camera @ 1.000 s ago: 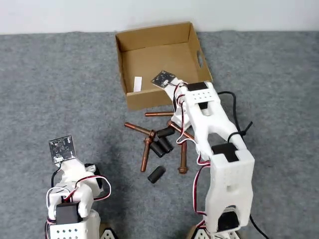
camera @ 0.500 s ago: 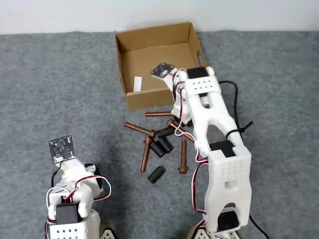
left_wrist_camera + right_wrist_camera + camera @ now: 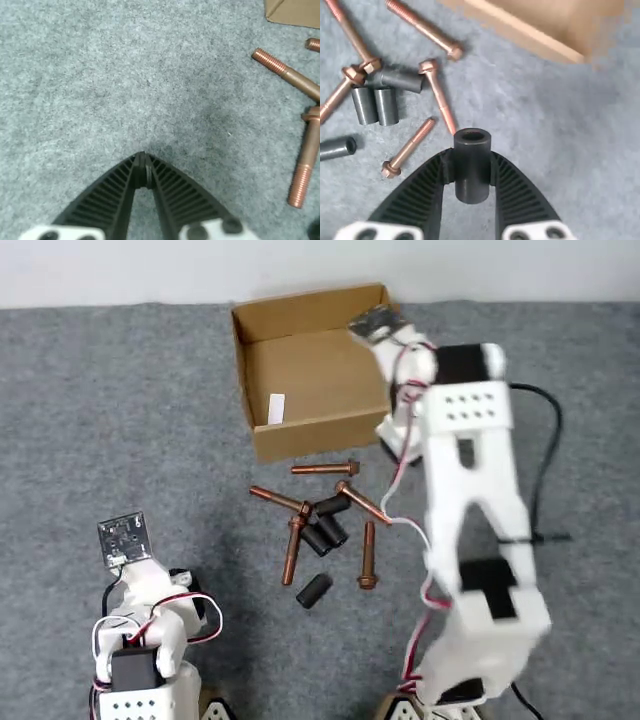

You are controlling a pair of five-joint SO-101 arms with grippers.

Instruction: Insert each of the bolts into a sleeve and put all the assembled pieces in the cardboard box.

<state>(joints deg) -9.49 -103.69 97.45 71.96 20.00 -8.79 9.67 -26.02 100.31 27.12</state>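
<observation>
My right gripper [image 3: 471,156] is shut on a black sleeve [image 3: 471,172], held level above the grey carpet. Below it lie copper bolts [image 3: 439,95] and four more black sleeves [image 3: 375,105]. In the high view the right arm [image 3: 465,440] stretches out beside the right wall of the cardboard box [image 3: 300,435], and the pile of bolts [image 3: 292,550] and sleeves [image 3: 322,534] lies in front of the box. My left gripper [image 3: 142,162] is shut and empty, low over bare carpet, with two bolts [image 3: 287,75] off to one side. The left arm [image 3: 150,590] sits at the near left.
A white label [image 3: 277,408] lies on the floor of the box. One sleeve [image 3: 313,590] lies apart from the pile, nearer the arm bases. Grey carpet [image 3: 120,420] covers the table, and a white wall runs along its far edge.
The right arm has risen from the pile and swung away to the right side of the box. The left arm has not moved.
</observation>
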